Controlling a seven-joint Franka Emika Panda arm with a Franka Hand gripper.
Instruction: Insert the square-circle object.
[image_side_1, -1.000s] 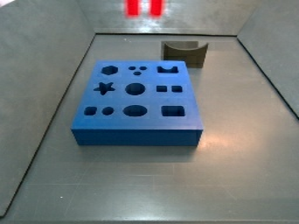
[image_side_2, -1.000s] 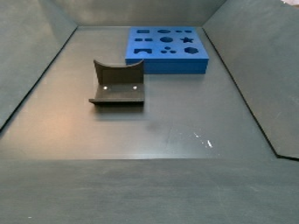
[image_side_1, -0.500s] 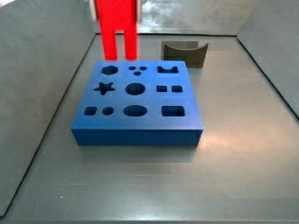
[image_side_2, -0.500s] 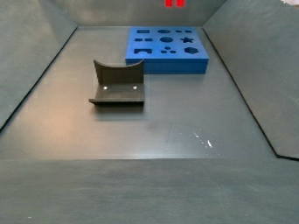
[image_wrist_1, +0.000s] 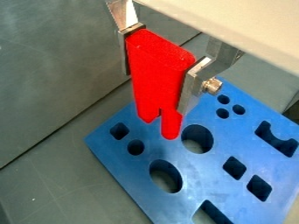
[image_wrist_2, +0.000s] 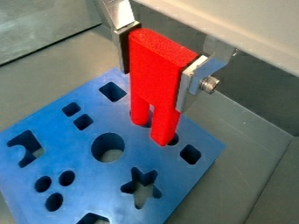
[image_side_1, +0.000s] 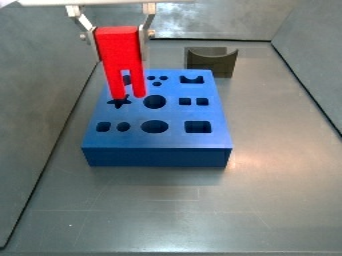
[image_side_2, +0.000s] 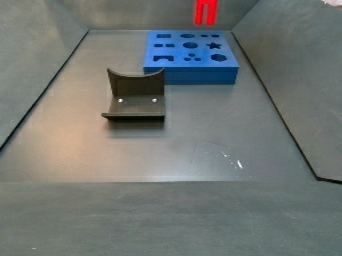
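Two silver fingers (image_wrist_1: 201, 68) of the gripper (image_wrist_1: 159, 51) clamping the square-circle object (image_wrist_1: 156, 77), above blue block (image_side_1: 158, 118), grey floor (image_side_2: 187, 150).

gripper (image_wrist_1: 162, 52): silver metal fingers | square-circle object (image_wrist_1: 156, 79): grainy red surface | blue block (image_side_1: 158, 115): matt | floor (image_side_2: 187, 150): dull grey sheen

gripper (image_wrist_1: 163, 57) holding square-circle object (image_wrist_1: 156, 83) above block (image_wrist_1: 222, 166), fixture (image_side_2: 134, 96) apart

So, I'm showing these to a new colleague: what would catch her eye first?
Probably the bright red square-circle object, shut in the gripper and hanging legs-down over the big blue block. Next comes that blue block's top full of shaped holes, then the dark olive-brown cradle lying apart on the grey floor.
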